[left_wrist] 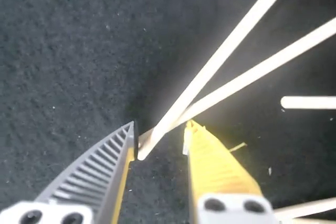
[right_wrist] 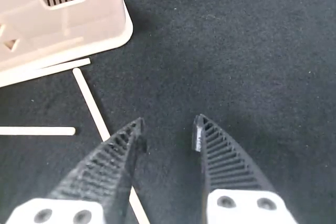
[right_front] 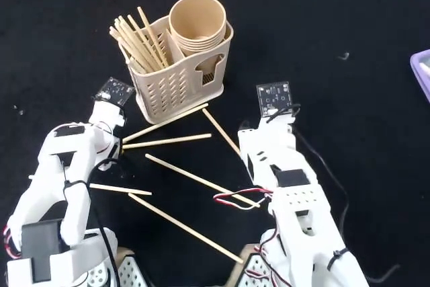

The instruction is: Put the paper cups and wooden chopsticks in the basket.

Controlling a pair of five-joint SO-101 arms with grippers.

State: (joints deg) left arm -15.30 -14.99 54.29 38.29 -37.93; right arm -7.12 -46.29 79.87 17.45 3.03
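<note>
Nearest the arm bases: six loose pale wooden chopsticks [right_front: 185, 228] lie flat on the black cloth table [right_front: 349, 99], scattered between the two white arms, all outside the basket. One runs partly under the left arm

Left gripper [left_wrist: 160, 129]: jaws apart, one grey and ribbed, one yellow, tips low at the cloth. The ends of two converging chopsticks [left_wrist: 220, 59] sit in the gap, one end right against the grey jaw. Not clamped

Right gripper [right_wrist: 169, 127]: jaws apart, nothing between them, bare cloth below. A diagonal chopstick [right_wrist: 92, 100] passes beside one black jaw, its far end near the basket corner

Further out: the beige perforated plastic basket [right_front: 171, 89] stands upright and has two compartments. A base-side chopstick [right_front: 164, 122] lies just beside its foot. The stack of tan paper cups [right_front: 198, 25] is nested in the compartment on the right arm's side. A bundle of wooden chopsticks [right_front: 138, 38] stands tilted in the other

Far right edge: a purple object [right_front: 422, 72], cut off, can't tell what it is
</note>
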